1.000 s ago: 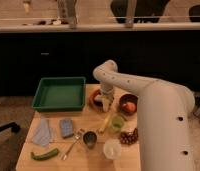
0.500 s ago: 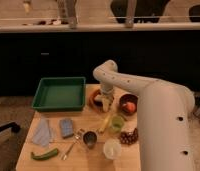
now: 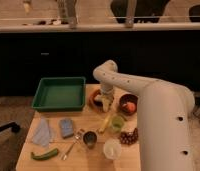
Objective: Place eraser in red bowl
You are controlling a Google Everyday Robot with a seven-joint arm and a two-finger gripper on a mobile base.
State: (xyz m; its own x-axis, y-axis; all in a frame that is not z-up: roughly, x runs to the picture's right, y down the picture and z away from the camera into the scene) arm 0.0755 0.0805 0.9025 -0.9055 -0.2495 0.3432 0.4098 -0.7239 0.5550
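The red bowl [image 3: 95, 98] sits on the wooden table just right of the green tray, with only its left part showing behind the arm. My gripper [image 3: 106, 103] hangs down from the white arm over the bowl's right edge. A small pale shape [image 3: 107, 106] shows at the gripper's tip; I cannot tell whether it is an eraser or part of the gripper. The blue-grey block on the table looks like the eraser.
A green tray [image 3: 60, 93] stands at the back left. A dark brown bowl [image 3: 128, 104] holding something orange is right of the gripper. In front lie a banana [image 3: 105, 123], green cup [image 3: 116, 123], metal cup [image 3: 89, 138], white cup [image 3: 112, 148], spoon [image 3: 72, 143], blue-grey eraser [image 3: 66, 127], pale cloth [image 3: 43, 133] and green vegetable [image 3: 44, 154].
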